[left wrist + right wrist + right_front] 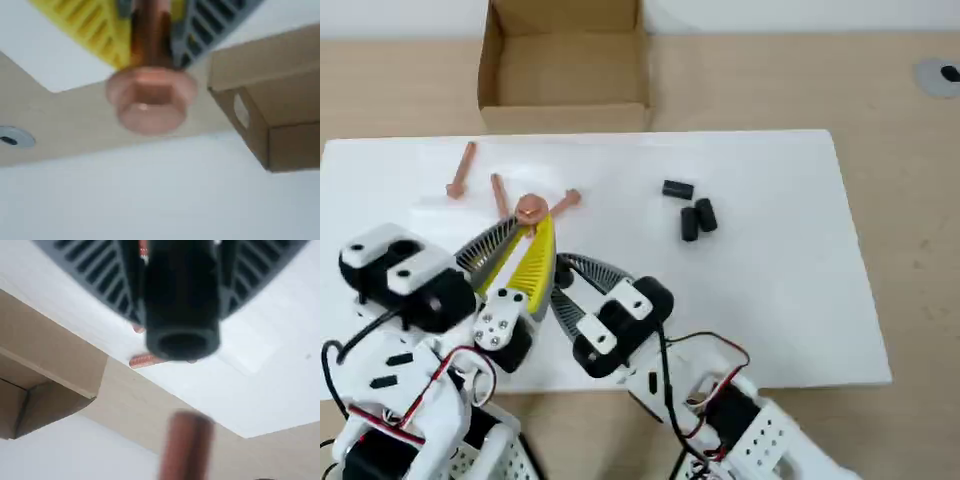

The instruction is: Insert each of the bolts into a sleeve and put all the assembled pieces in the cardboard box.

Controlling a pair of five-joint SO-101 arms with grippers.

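Farthest from the cardboard box [565, 117], over the middle of the white mat [790, 310]: the right gripper [558, 278], dark ribbed fingers [90, 270] pressed tight on a black sleeve [182, 295], open bore showing beyond the tips. Close to that bore but with a gap, a blurred copper rod [185, 447]; impossible to say whether part of the held bolt.

Just beside, a little closer to the box: the left gripper [527, 228], one yellow and one grey finger pinching a copper bolt [530, 210] by the shank, flanged hex head clear of the fingertips on the box side.

Closer still to the box, lying flat on the mat: a short loose bolt [567, 200] and a slanted loose bolt [500, 195] on either side of the held head, then an outer loose bolt [460, 170] below the box's left front corner.

Off past the box's right front corner, well apart from the bolts: paired sleeves [689, 223] side by side and touching, and a lone sleeve [677, 189] just beyond them, toward the box.

Last, the box itself, upright with its top open, front wall just beside the mat's far edge.
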